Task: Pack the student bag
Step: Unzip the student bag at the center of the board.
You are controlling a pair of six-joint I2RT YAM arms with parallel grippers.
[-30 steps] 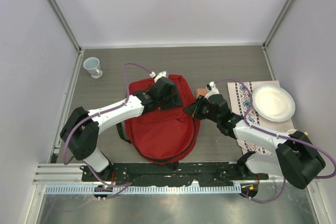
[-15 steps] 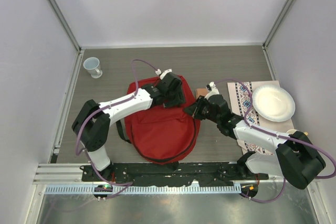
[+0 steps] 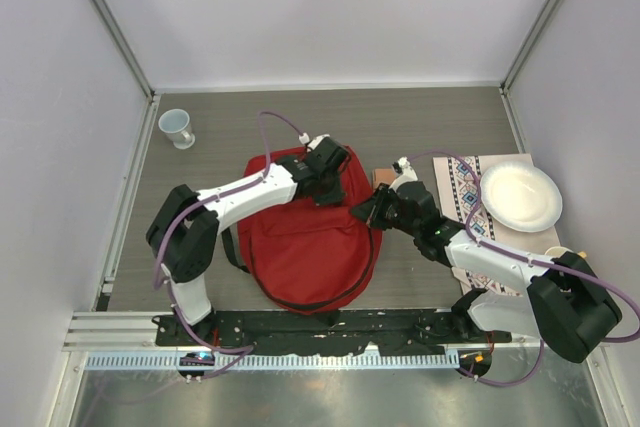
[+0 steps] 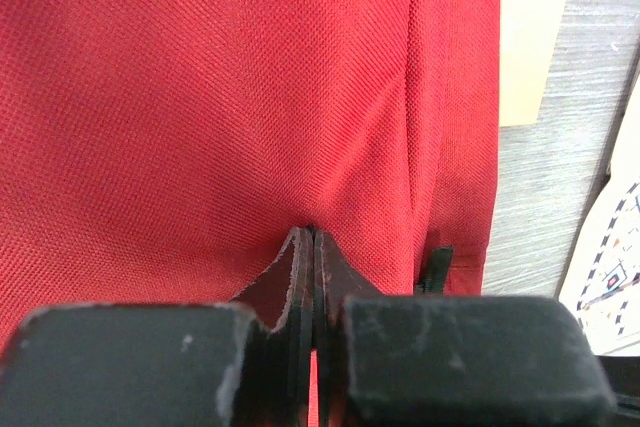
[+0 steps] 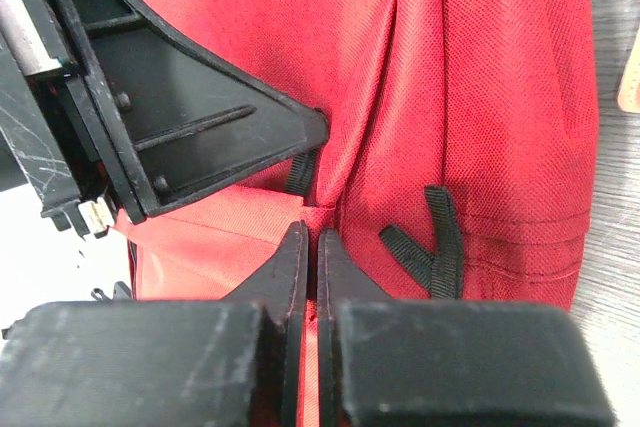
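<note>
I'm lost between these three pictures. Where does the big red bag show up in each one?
Top external: the red bag lies in the middle of the picture.
Left wrist: the red bag fills the left and centre.
Right wrist: the red bag fills the centre and right.
Shared landmark: the black left gripper, its tip on the fabric. It sits at the bag's far end from above and at upper left in the right wrist view.
</note>
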